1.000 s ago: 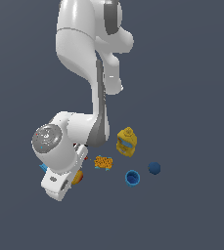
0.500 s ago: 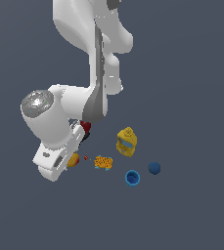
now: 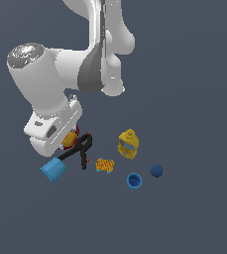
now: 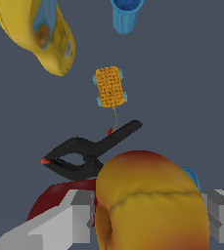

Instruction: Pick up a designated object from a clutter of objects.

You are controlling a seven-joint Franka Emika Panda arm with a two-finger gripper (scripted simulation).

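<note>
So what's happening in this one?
A simulated Panda arm has its gripper closed on the peach-like fruit, one finger on either side. In the exterior view the fruit sits under the wrist, above the black clamp and a blue cup. The yellow bottle stands apart.

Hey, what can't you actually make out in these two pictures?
- Exterior view: the peach is mostly hidden behind the gripper.
- Wrist view: the peach covers most of the red bowl and all but a sliver of a blue cup.
- Wrist view: the yellow bottle is cut off by the frame edge.
</note>
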